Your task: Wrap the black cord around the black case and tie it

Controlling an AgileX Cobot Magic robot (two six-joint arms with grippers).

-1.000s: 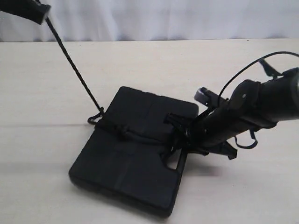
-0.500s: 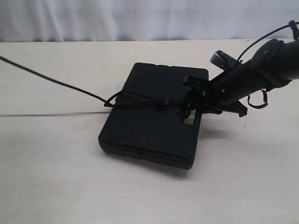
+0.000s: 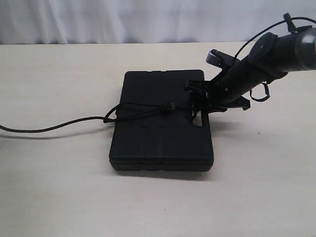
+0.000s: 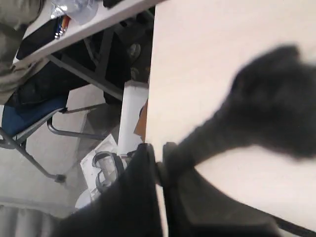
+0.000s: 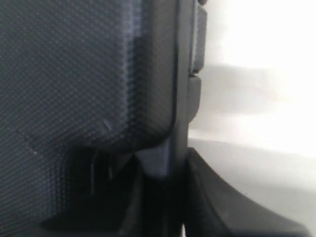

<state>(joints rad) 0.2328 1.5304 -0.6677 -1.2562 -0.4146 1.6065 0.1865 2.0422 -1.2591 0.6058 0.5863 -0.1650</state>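
The black case (image 3: 158, 133) lies flat on the table in the exterior view. The black cord (image 3: 143, 106) crosses its lid, with a small knot near the middle, and its slack tail (image 3: 49, 129) runs off to the left. My right gripper (image 3: 200, 106) is shut on the case's handle edge; the right wrist view shows the textured case (image 5: 74, 74) held between the jaws of the right gripper (image 5: 173, 197). My left gripper (image 4: 159, 165) shows only in its wrist view. It is shut, and a blurred stretch of the cord (image 4: 266, 108) leads away from it.
The pale table (image 3: 256, 187) stretches around the case, with a white curtain (image 3: 148, 19) behind it. The left wrist view looks past the table's edge (image 4: 150, 98) at a chair (image 4: 29, 118) and clutter on the floor.
The case has turned and shifted to the right. The cord was taut up to the left and now lies slack. The left gripper has left the exterior view.
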